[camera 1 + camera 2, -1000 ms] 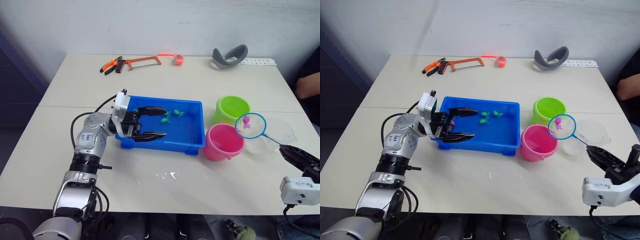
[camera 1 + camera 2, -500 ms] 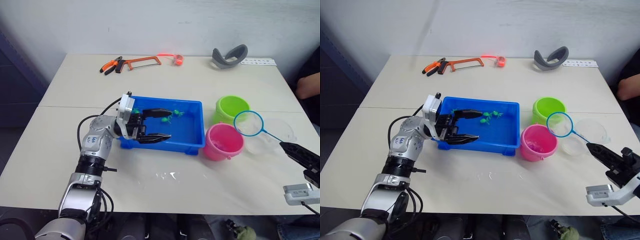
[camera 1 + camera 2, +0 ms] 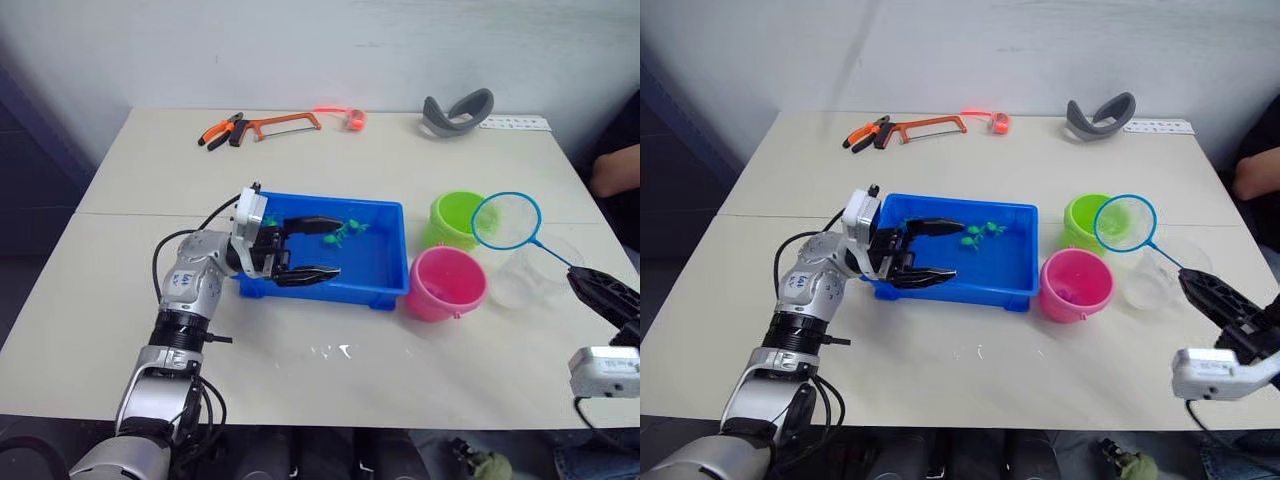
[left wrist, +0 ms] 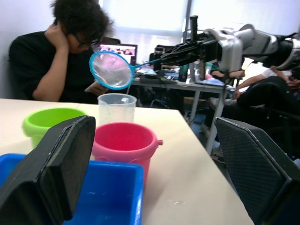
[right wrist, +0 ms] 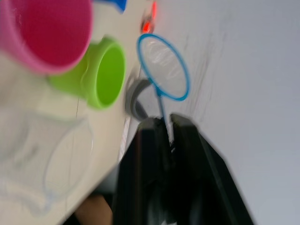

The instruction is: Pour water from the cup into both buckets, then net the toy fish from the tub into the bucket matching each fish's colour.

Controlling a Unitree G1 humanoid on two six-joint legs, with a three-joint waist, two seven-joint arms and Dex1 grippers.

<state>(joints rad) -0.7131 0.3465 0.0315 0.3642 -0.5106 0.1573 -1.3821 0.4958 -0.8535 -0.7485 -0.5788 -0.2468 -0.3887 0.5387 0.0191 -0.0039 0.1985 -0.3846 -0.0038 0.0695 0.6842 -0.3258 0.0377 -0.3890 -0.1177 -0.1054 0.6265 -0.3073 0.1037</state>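
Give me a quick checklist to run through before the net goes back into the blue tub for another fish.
1. Net gripped by the right gripper: ok, fingers shut on the handle.
2. Net empty: ok, bare mesh.
3. Green fish in the tub: ok.
4. Path into the tub free: not ok, the left gripper hangs open over the water.
5. Pink bucket and green bucket upright: ok.
6. Pink fish left in the tub: cannot tell.

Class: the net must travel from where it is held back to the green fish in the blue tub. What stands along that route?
The lime green plastic bucket and pink plastic bucket stand between the blue-rimmed mesh net and the shallow blue plastic tub.
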